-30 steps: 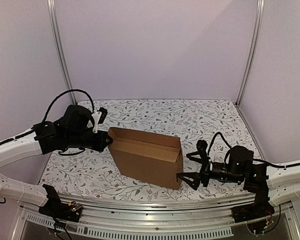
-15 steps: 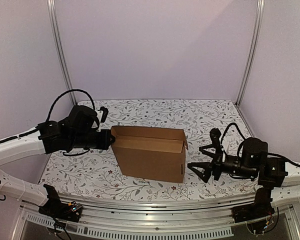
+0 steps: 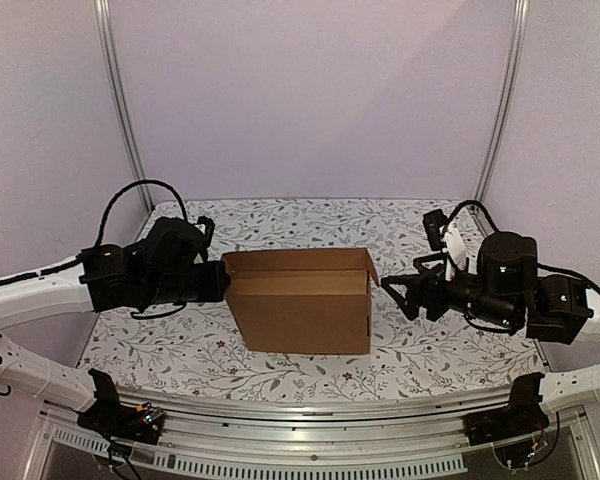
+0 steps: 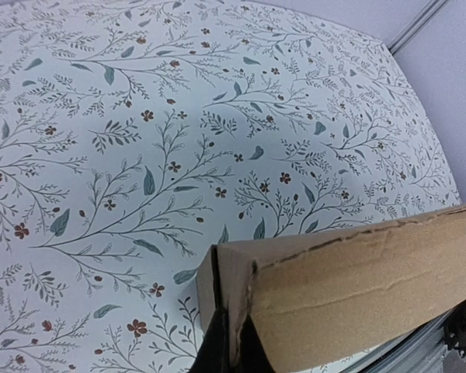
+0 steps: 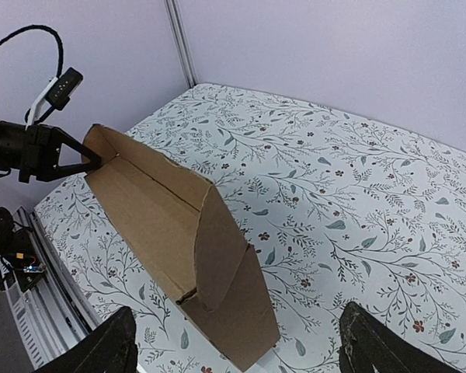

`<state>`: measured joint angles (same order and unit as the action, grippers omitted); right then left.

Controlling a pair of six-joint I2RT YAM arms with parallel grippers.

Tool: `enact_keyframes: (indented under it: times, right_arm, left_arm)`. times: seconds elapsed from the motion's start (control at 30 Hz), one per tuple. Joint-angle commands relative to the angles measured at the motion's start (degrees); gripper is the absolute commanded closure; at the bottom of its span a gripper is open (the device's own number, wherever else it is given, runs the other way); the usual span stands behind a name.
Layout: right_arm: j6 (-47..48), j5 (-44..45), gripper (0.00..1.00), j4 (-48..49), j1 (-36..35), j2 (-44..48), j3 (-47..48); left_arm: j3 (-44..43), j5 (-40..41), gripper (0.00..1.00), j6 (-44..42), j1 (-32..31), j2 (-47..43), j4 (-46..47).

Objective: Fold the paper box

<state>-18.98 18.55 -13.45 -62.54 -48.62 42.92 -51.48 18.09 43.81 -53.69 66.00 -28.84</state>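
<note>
The paper box (image 3: 300, 302) is a brown cardboard shell standing upright in the middle of the table, with its open top facing up. My left gripper (image 3: 221, 280) is shut on the box's left end wall. In the left wrist view its fingertips (image 4: 231, 351) pinch that cardboard edge (image 4: 349, 287). My right gripper (image 3: 400, 294) hovers open just right of the box's right end, touching nothing. In the right wrist view the box (image 5: 167, 221) lies ahead of the spread right gripper (image 5: 237, 330), with its end flap angled outward.
A floral tablecloth (image 3: 430, 350) covers the table. Lilac walls with metal posts (image 3: 500, 100) close in the back and sides. The metal front rail (image 3: 310, 455) carries the arm bases. The left gripper (image 5: 76, 159) shows at the box's far end in the right wrist view.
The box has swung round to sit square to the table front. My right gripper has lifted and drawn back to the right, away from the box's lower corner. The left grip holds.
</note>
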Motion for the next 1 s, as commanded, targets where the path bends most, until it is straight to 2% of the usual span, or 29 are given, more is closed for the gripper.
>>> enact_keyframes:
  times: [0.0, 0.3, 0.7, 0.97]
  right_arm:
    - [-0.5, 4.7, 0.13, -5.6, 0.3, -3.8, 4.5]
    - [-1.3, 6.9, 0.28, -6.9, 0.3, -10.1, 9.3]
    - [-0.7, 6.2, 0.61, -8.0, 0.3, -15.6, 14.0]
    - [-0.9, 8.9, 0.7, -10.6, 0.2, -19.7, 16.3]
  left_arm:
    - [1.3, 0.7, 0.99, 3.5, -2.2, 2.0, -7.8]
    - [1.1, 2.9, 0.99, 5.4, -3.7, 2.3, -8.0]
    - [0.5, 3.9, 0.99, 5.7, -4.6, 3.3, -8.0]
    - [0.3, 4.3, 0.99, 6.1, -4.9, 3.6, -8.0]
